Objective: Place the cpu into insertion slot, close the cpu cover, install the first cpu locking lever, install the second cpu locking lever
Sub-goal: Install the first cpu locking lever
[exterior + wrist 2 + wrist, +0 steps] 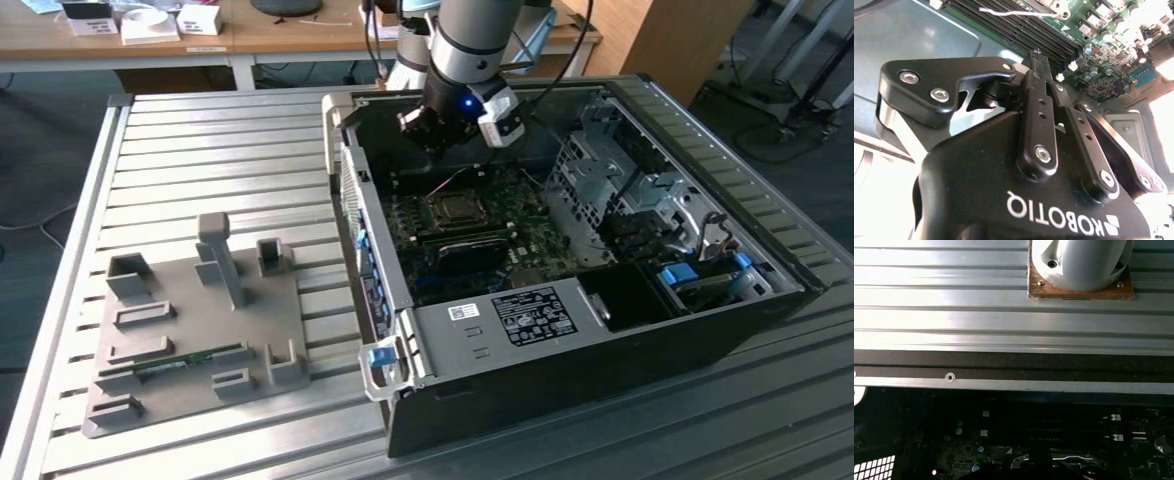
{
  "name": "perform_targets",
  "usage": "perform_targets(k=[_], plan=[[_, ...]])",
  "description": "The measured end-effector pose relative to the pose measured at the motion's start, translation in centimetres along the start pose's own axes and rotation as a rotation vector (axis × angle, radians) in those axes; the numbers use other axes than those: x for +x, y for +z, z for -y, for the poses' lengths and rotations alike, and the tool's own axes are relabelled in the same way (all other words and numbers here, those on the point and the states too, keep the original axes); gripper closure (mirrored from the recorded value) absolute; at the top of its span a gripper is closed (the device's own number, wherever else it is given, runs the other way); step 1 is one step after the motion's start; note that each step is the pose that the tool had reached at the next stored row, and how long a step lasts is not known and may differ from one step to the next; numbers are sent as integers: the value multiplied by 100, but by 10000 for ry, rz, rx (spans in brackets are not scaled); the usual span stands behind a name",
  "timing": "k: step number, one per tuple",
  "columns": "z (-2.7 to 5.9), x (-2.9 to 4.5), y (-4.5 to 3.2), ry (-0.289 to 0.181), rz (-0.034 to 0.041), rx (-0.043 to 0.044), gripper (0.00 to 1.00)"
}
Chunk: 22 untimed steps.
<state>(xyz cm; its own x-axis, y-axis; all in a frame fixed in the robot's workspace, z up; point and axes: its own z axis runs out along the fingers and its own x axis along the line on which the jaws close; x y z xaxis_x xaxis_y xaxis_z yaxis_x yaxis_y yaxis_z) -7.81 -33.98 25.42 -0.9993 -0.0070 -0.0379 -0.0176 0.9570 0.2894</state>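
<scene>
Apparently step 1: the hand (430,135), pinched closed, empty, hovers above the insertion slot (461,210); seating needs square alignment.

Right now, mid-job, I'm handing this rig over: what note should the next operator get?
Gripper: shut, nothing visible between its fingers; it hangs inside the open computer case over the board, near the socket.
Socket: dark centre, silvery rim. Whether the chip is seated or the cover is down, I cannot tell.
Levers: one thin wire lever shows by the memory slots; latched or not is unclear.
Done: nothing confirmed. Left: verify chip, cover, both levers.
</scene>
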Motion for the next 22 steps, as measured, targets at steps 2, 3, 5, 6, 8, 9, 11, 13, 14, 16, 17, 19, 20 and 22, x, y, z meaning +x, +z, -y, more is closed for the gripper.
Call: perform_targets(k=[2,3,5,6,8,9,11,13,14,16,17,19,20,22], plan=[[0,-7,0,-2,-1,1,89],[0,-13,1,-1,-1,0,89],[0,-25,1,0,-1,1,89],[1,-30,1,0,-1,0,89],[1,-31,1,1,0,0,89],[1,-31,1,1,0,0,89],[1,-32,1,0,-1,1,89],[1,-42,2,-1,-1,0,89],[1,-49,2,0,-1,1,89],[1,-65,3,0,0,0,89],[1,-73,3,0,-1,1,89],[2,-79,3,0,0,0,89],[2,-83,3,0,0,0,89],[1,-103,4,0,-1,1,89]])
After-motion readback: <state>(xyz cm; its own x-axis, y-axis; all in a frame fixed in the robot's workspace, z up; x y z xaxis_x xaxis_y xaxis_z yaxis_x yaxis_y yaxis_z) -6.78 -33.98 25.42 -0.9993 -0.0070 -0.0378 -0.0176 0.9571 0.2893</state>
